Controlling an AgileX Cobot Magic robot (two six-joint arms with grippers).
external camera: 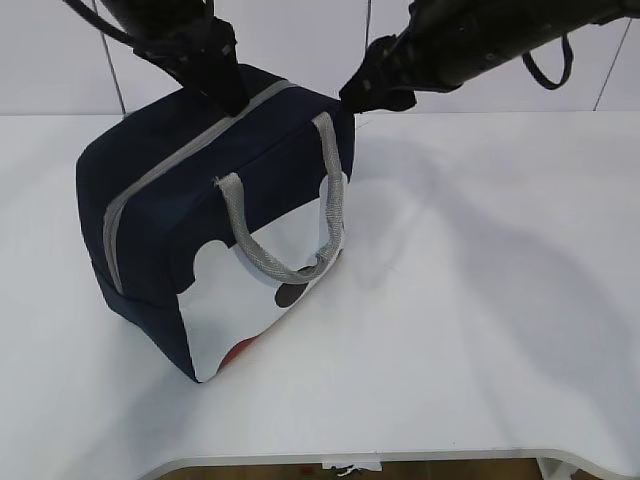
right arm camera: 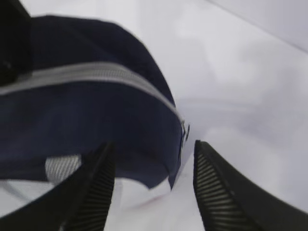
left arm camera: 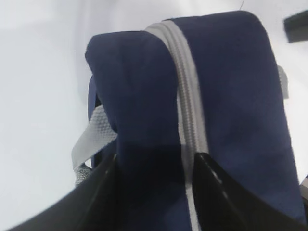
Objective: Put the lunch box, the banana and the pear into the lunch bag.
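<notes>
The large boxy navy fabric lunch bag [external camera: 215,215] stands at left of centre in the exterior view on the white table [external camera: 480,320], tilted, its grey zipper [external camera: 170,170] fully closed along the top. One grey webbing handle [external camera: 290,235] hangs over the white cartoon-patch side.

The left gripper [left arm camera: 154,168], at upper left of the exterior view, is part open over the bag's top fabric at the zipper; the left wrist view shows both fingers [left arm camera: 96,192] apart above the navy cloth.

The right gripper [right arm camera: 151,163], at upper centre, is released, jaws spread wide at the bag's end, near the zipper's end but not touching it.
</notes>
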